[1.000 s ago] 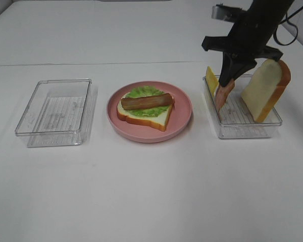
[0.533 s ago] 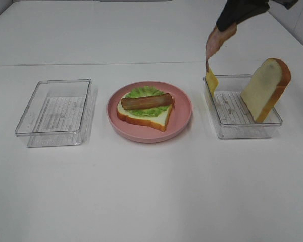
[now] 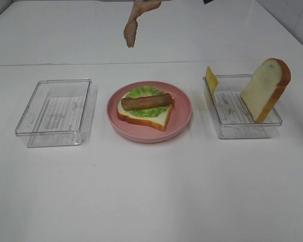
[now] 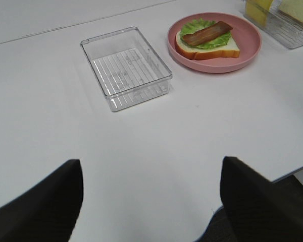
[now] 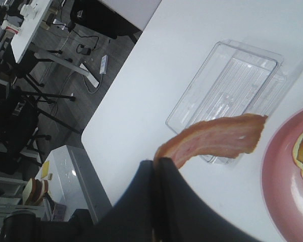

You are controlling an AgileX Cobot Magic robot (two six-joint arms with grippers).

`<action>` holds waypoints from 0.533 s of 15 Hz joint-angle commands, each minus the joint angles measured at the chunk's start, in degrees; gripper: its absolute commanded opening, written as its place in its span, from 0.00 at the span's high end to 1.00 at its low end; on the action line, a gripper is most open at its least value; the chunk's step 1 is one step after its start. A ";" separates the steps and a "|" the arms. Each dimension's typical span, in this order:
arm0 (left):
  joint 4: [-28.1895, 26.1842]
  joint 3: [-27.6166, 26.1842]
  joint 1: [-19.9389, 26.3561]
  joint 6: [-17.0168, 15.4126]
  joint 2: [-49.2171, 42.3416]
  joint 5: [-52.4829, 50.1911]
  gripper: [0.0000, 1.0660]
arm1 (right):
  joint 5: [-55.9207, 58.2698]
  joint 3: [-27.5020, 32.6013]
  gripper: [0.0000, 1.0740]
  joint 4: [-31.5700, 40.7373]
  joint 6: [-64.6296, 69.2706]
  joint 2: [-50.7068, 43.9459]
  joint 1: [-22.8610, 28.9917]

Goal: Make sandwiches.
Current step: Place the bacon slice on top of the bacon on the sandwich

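hanging high at the top of the exterior high view, the bacon strip (image 3: 132,27) is seen already lifted out of the right tray (image 3: 242,132) and carried across toward the pink plate (image 3: 184,108). the open sandwich (image 3: 146,108) is thus about to be layered, while the cheese square (image 3: 211,79) and bread slice (image 3: 266,86) are left in that tray. in the left wrist view, the left gripper (image 4: 151,166) is held wide apart, empty and well away from the plate. in the right wrist view, the right gripper (image 5: 156,169) is pinched on one end of the strip, and the rest is let trail beyond the fingertips, not yet over the sandwich.

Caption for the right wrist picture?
Right claw holds a bacon strip in the air, clear tray and pink plate below.
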 commanded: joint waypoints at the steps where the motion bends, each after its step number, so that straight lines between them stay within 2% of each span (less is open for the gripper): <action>1: 0.11 0.34 0.00 0.11 -1.32 -0.63 0.32 | -6.88 -0.29 1.00 1.60 -0.63 4.24 3.44; 3: 0.11 0.34 0.00 0.11 -1.32 -0.63 0.32 | -10.54 -0.29 1.00 3.44 -0.63 7.16 4.64; 5: 0.11 0.34 0.00 0.11 -1.32 -0.63 0.32 | -16.67 -0.29 1.00 11.40 -0.57 13.18 5.61; 8: 0.11 0.34 0.00 0.11 -1.32 -0.63 0.32 | -17.13 -0.29 1.00 15.30 -0.46 17.99 5.56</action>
